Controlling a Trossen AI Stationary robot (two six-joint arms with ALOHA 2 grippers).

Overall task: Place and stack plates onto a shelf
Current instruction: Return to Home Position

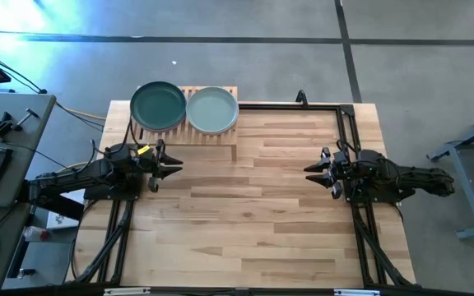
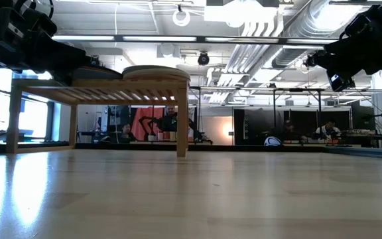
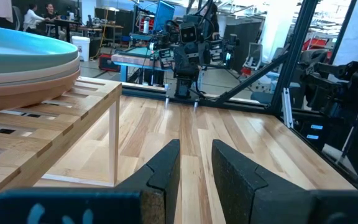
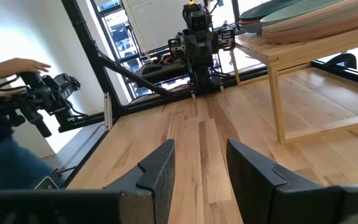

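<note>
Two stacks of plates rest on the wooden slatted shelf (image 1: 212, 138) at the table's far left. The left stack is topped by a dark teal plate (image 1: 158, 106), the right stack by a sage green plate (image 1: 212, 109). The left wrist view shows the green-topped stack (image 3: 23, 59) with peach and beige plates beneath. My left gripper (image 1: 174, 162) hovers open just near of the shelf, holding nothing. My right gripper (image 1: 313, 171) hovers open over the table's right side, holding nothing. In the wrist views the left gripper (image 3: 196, 162) and right gripper (image 4: 201, 163) show gaps between their fingers.
A black frame rail (image 1: 290, 107) runs along the table's far edge and down its right side. Bare wooden tabletop (image 1: 253, 214) lies between the arms and toward the near edge. A person's hand (image 4: 23, 65) shows beyond the table, holding a controller.
</note>
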